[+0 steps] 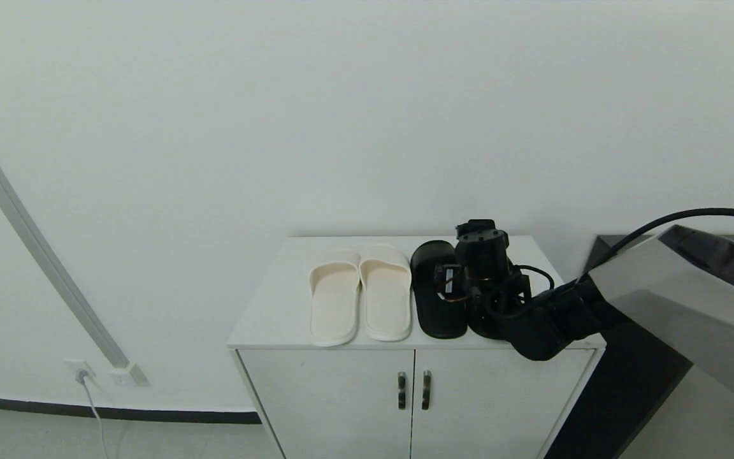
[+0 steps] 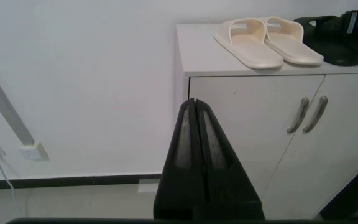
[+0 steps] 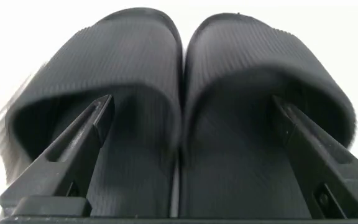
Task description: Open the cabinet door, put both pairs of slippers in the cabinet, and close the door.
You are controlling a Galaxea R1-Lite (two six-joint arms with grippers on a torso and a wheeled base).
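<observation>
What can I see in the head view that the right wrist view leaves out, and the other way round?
Head view adds the white slippers side by side on the cabinet, its two shut doors with handles, and a wall socket. Right wrist view adds the right gripper open, its fingers pointing one into each of the black slippers. Both share the black slippers.

Slanting grey conduit (image 1: 55, 271), wall socket (image 1: 78, 368) — black skirting (image 1: 150, 414)

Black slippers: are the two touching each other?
Touching. In the right wrist view the black slippers press together at the straps' inner edges with no gap; the open right gripper has one finger under each strap.
</observation>
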